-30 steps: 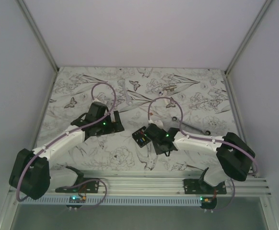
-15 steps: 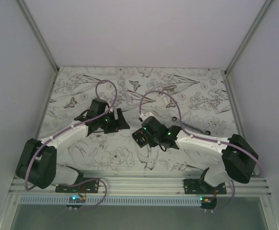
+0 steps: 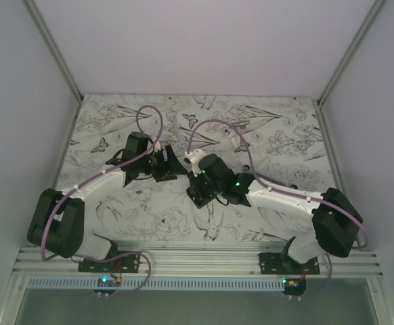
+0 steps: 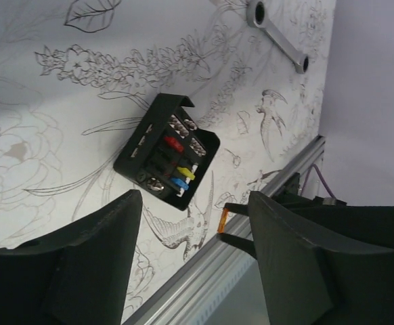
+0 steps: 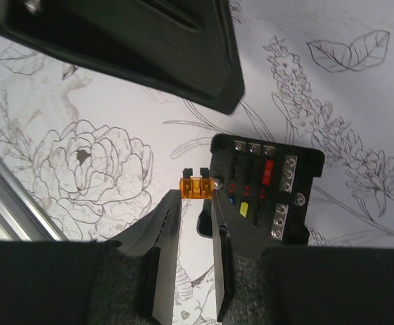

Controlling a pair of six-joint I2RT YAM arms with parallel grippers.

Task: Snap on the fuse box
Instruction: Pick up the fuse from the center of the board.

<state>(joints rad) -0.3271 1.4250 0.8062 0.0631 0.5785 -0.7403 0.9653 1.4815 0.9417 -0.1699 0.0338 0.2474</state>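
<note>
The fuse box (image 5: 268, 193) is a small black square box lying flat on the flowered table, with red, yellow and blue fuses in its face. In the left wrist view the fuse box (image 4: 166, 161) lies just beyond my left gripper (image 4: 195, 200), which is open with nothing between its fingers. My right gripper (image 5: 195, 200) is shut on a small orange fuse (image 5: 197, 186), prongs pointing away, held just off the box's left edge. From above, the right gripper (image 3: 195, 186) hides most of the fuse box (image 3: 198, 196), and the left gripper (image 3: 172, 166) hangs close at its left.
A silver wrench (image 4: 275, 34) lies on the table beyond the fuse box. Small white parts (image 3: 241, 124) rest near the back of the table. The aluminium rail (image 3: 197, 257) runs along the near edge. Grey walls close in both sides.
My left arm has swung right, toward the fuse box, its jaws narrowing a little. My right gripper has carried the orange fuse left and farther out over the box.
</note>
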